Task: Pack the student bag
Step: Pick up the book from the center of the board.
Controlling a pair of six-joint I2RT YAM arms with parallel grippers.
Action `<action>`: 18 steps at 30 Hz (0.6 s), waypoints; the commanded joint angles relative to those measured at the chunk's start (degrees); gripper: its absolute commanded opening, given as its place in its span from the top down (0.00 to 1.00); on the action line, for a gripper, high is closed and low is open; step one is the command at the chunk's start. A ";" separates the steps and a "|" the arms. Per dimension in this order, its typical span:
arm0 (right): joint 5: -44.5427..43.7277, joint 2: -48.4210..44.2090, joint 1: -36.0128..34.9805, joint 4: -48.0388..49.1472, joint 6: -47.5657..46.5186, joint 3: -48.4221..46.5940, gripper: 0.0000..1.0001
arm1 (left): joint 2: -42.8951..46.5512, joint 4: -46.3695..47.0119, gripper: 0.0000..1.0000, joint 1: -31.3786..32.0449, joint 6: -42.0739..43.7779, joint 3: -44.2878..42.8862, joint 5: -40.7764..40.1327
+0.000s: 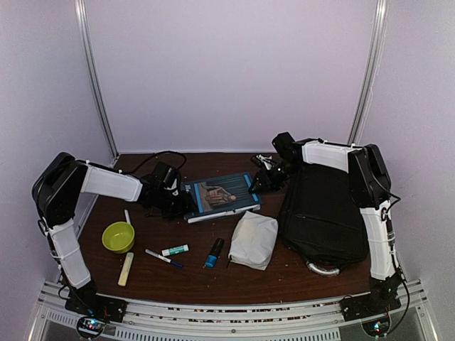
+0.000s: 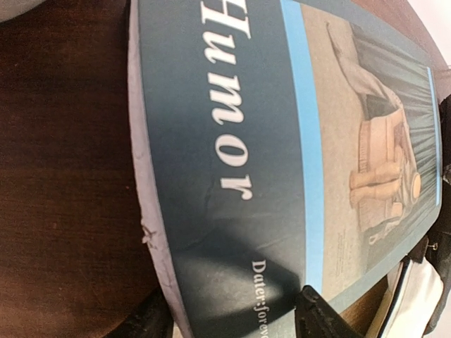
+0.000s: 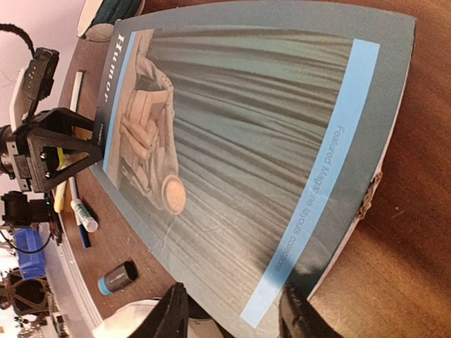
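Note:
The student bag [image 1: 323, 213] lies flat at the right of the table, black, zipped, its grey handle [image 1: 321, 268] toward the near edge. A teal magazine [image 1: 222, 195] titled "Humor" [image 2: 232, 105] lies in the middle of the table. My left gripper [image 1: 181, 204] stands at its left end. In the left wrist view, the left gripper [image 2: 236, 320] is open and its dark fingers [image 2: 324, 317] straddle a corner. My right gripper [image 1: 257, 181] is at the magazine's right end, beside the bag. In the right wrist view, it [image 3: 232, 317] is open over the magazine [image 3: 246, 141].
A white fabric pouch [image 1: 254, 239] lies just left of the bag. A green bowl [image 1: 118, 236], a pale stick [image 1: 126, 268], a white marker [image 1: 175, 250], a blue pen [image 1: 163, 258] and a black-and-blue tube [image 1: 213, 252] lie at the near left. Walls close in behind and at both sides.

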State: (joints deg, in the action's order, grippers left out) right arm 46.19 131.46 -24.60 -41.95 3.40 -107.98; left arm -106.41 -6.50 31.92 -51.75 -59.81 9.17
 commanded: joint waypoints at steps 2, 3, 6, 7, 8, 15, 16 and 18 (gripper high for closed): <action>-6.10 -2.66 0.79 2.54 2.42 3.25 0.50 | -0.87 1.54 0.39 0.24 0.86 -1.48 0.40; -7.16 -2.96 0.78 2.58 2.33 3.49 0.49 | -0.97 1.23 0.39 0.22 0.79 -1.50 0.32; -8.66 -2.94 0.78 2.32 2.15 3.21 0.48 | -1.32 1.14 0.39 0.25 0.84 -1.66 0.14; -8.80 -2.74 0.78 2.02 2.10 2.77 0.48 | -1.46 1.10 0.39 0.22 0.90 -1.81 0.20; -8.97 -2.50 0.80 1.78 1.99 2.32 0.48 | -1.63 1.06 0.39 0.24 0.86 -1.91 0.19; -6.33 -0.75 0.78 1.17 1.92 0.75 0.47 | -1.87 1.14 0.42 0.42 1.39 -2.30 0.56; -4.98 -0.09 0.83 1.14 2.08 0.45 0.48 | -1.91 1.14 0.42 0.41 1.46 -2.33 0.64; -3.61 0.99 0.71 0.85 2.52 -0.13 0.48 | -2.01 1.14 0.43 0.50 1.73 -2.51 0.76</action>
State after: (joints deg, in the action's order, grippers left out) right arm 39.51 130.41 -24.01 -40.38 4.97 -105.95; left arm -107.31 -6.46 31.97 -51.53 -60.73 9.28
